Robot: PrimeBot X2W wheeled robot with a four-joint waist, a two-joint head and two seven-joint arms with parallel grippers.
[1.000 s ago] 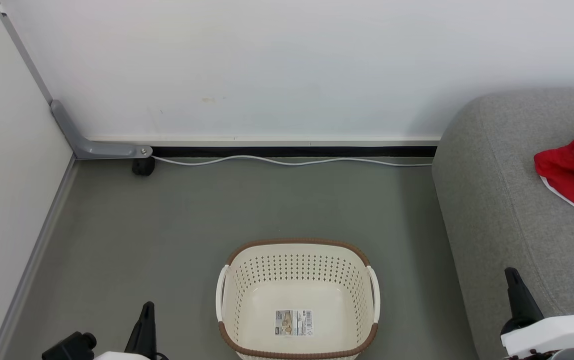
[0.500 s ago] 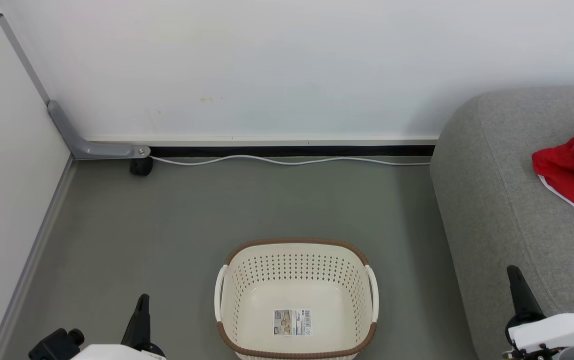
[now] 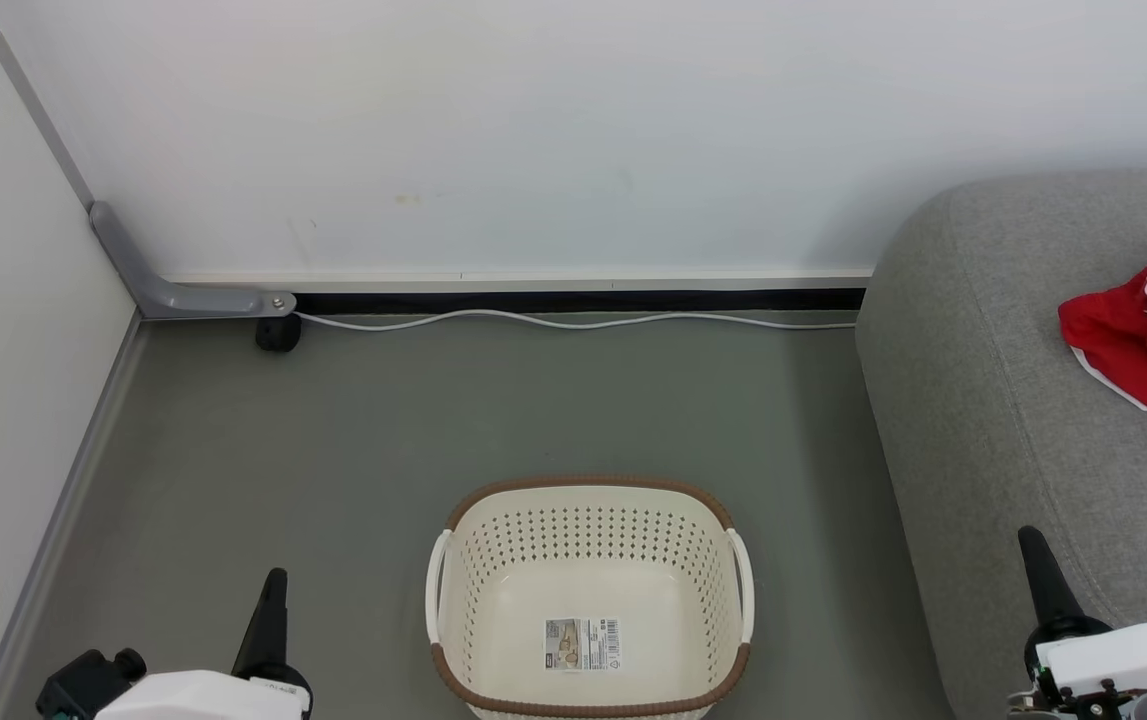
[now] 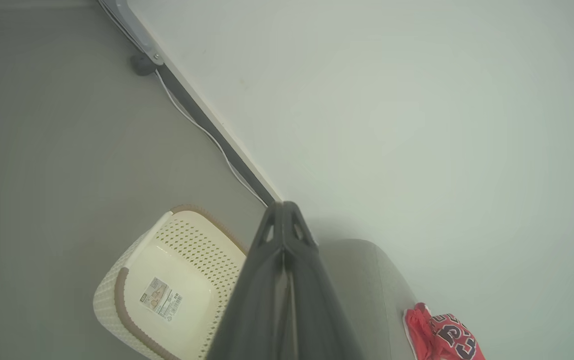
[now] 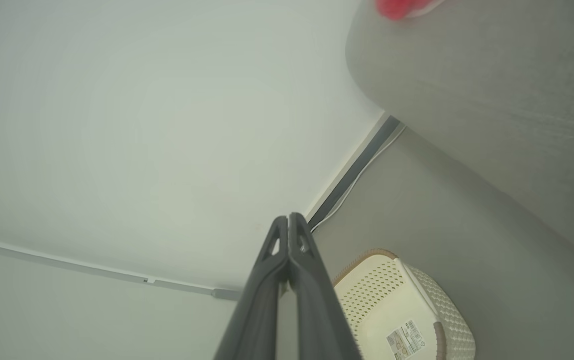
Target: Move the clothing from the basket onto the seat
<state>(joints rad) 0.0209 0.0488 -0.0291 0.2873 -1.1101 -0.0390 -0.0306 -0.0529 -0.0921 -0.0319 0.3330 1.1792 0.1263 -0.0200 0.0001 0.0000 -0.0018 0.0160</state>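
L hand (image 3: 274, 582) edged left, both hands shut, empty, clothing (image 3: 1123, 332) on seat (image 3: 983, 420) beyond R hand (image 3: 1032, 542)

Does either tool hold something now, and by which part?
Nothing is held. The left tool and the right tool are shut and empty; the clothing lies on the seat.

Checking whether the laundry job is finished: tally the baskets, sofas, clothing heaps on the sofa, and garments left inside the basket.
Laundry basket: 1
Sofa: 1
Red clothing heap on the sofa: 1
Garments inside the basket: 0
Total: 3
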